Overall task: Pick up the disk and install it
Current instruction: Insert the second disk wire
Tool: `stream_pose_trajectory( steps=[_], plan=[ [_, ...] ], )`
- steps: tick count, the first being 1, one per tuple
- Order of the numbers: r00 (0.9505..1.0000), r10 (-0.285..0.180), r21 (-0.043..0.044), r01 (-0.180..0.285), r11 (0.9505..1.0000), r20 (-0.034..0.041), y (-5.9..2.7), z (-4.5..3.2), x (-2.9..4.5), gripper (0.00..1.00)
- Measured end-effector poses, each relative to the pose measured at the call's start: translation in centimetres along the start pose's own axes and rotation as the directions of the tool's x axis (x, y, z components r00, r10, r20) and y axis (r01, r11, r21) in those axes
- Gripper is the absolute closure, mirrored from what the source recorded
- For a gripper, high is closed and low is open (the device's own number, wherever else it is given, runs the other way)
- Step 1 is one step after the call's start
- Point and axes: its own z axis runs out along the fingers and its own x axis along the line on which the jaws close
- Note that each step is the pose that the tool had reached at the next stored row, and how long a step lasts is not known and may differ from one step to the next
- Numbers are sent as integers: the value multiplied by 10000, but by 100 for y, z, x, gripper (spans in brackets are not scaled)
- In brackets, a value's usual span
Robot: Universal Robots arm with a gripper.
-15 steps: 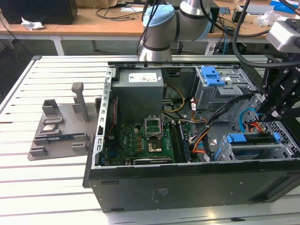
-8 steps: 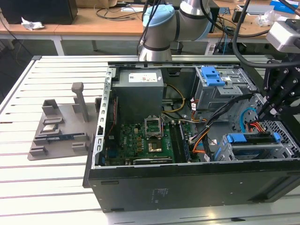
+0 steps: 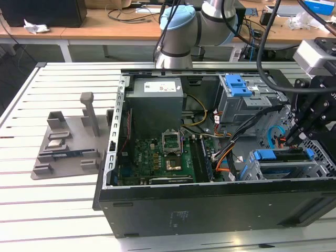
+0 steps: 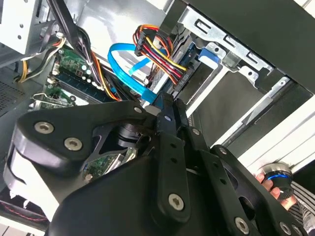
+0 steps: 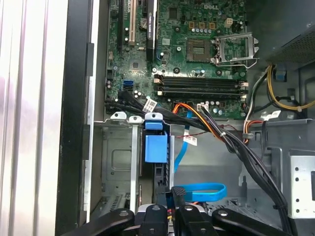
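Note:
The disk (image 3: pixel 281 156) sits in the lower drive cage at the exterior view's right end of the open computer case (image 3: pixel 210 205), its blue carrier frame facing up. In the first wrist view the carrier's blue tab (image 5: pixel 155 147) stands in the cage slot, and in the second wrist view a blue edge (image 4: pixel 207 52) shows inside the cage. My gripper (image 3: pixel 287 139) hangs just above the disk, among the cables. Its black fingers (image 4: pixel 166 109) lie nearly closed next to a blue flat cable (image 4: pixel 123 64), most likely with something thin between them. My gripper (image 5: pixel 177 199) points at the blue cable loop (image 5: pixel 199 189).
A grey power supply box (image 3: pixel 157 100) and the motherboard (image 3: pixel 157 157) fill the case's middle. A bare blue bracket (image 3: pixel 236 84) tops the upper cage. Orange, yellow and black cables (image 5: pixel 216 130) cross beside the disk. A grey fixture (image 3: pixel 68 142) lies on the slatted table. A person's fingertips (image 4: pixel 266 183) rest by a round knob.

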Motion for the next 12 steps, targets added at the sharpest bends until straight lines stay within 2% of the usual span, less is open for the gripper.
stream_pose_trajectory(
  steps=[2, 6, 8, 12],
  plan=[
    [9999, -157, -6, 157, 9999, -13, 0, 13, 1, 84],
    [9998, -183, -7, 183, 9998, -14, -3, 40, 18, 84],
    [9998, -182, -7, 182, 9998, -18, -24, 204, 31, 84],
    [9998, -182, -5, 182, 9998, -13, -26, 227, 31, 83]
  ],
)
